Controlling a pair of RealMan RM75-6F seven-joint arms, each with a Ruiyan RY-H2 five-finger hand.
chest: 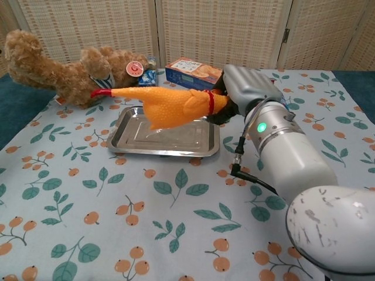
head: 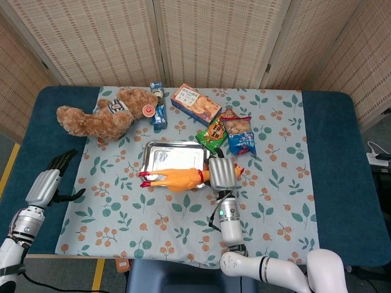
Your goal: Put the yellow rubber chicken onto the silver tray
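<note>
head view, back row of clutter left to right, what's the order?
Teddy bear → blue carton → cracker box → green snack bag → blue snack bag.

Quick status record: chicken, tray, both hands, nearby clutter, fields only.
chicken: yellow rubber chicken held in the air over the tray, not set down
tray: silver tray, nothing lying in it
right hand: right hand grips chicken at neck end
left hand: left hand off at table's left edge, holding nothing
clutter: teddy bear, snack packs behind tray
</note>
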